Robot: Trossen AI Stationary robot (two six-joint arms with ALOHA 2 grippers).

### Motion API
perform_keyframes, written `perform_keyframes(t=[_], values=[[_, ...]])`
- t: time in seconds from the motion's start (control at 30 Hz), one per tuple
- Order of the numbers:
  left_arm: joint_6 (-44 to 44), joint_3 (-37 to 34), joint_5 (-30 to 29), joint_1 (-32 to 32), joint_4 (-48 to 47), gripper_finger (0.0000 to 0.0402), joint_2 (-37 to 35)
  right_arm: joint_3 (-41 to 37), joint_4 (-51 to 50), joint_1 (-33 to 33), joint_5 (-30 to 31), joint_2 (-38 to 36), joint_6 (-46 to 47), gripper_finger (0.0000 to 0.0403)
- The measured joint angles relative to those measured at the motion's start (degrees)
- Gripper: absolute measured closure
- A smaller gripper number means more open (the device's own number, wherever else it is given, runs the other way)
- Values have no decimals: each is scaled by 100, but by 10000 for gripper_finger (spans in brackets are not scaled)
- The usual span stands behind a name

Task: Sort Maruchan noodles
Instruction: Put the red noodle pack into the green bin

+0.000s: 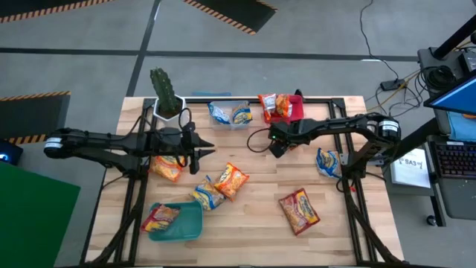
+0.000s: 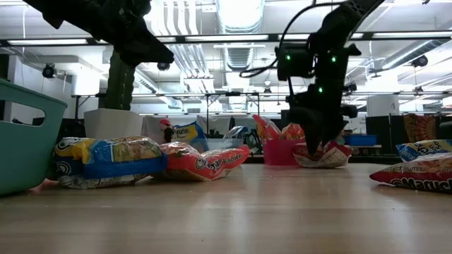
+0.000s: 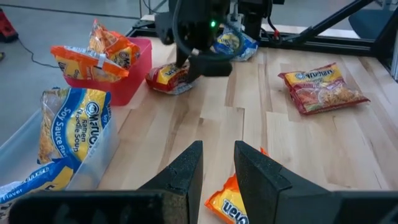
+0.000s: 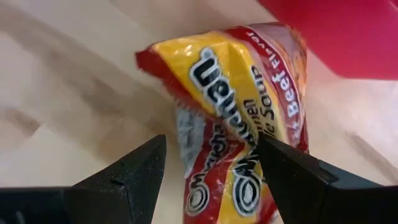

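Observation:
A red-yellow Maruchan noodles packet (image 4: 230, 112) lies on the table beside the red bin (image 3: 134, 68). My right gripper (image 4: 211, 168) hangs over it, pointing steeply down, open, with one finger on each side of the packet. My left gripper (image 3: 219, 165) hovers above the table's left middle, narrowly open with nothing between its fingers; an orange packet (image 3: 229, 200) lies below it. Other packets lie loose on the wood: orange (image 1: 232, 180), blue-yellow (image 1: 208, 193), red (image 1: 299, 211), blue-white (image 1: 327, 161) and orange (image 1: 167, 167). My right gripper straddles the red-yellow packet from above, fingers across its width. One fingertip (image 4: 283, 171) stands at the packet's edge (image 4: 258, 155); whether it touches I cannot tell. The packet lies on the table.
The red bin (image 1: 296, 109) at the far edge holds orange packets, the clear bin (image 1: 230, 113) holds blue ones, and the teal bin (image 1: 186, 223) at the near left holds a red-yellow one. A potted cactus (image 1: 165, 93) stands at the far left corner.

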Motion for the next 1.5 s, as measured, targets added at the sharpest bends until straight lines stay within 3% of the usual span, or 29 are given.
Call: perform_keyframes(t=[0.2,0.47,0.53,0.7,1.13,1.5], values=[[0,0,0,0,77,326,0,-170,323,2,248,370,-37,186],[0,0,-2,0,110,326,0,-141,341,42,356,711,-138,353],[0,0,-2,0,110,326,0,-144,327,85,339,648,-179,378],[-1,0,-2,0,110,326,0,-102,121,185,102,271,-166,384],[-2,0,-2,0,181,326,0,-106,421,479,146,-1219,-160,386],[-225,57,7,-99,178,326,-39,-200,2333,715,-1189,-1703,-398,386]])
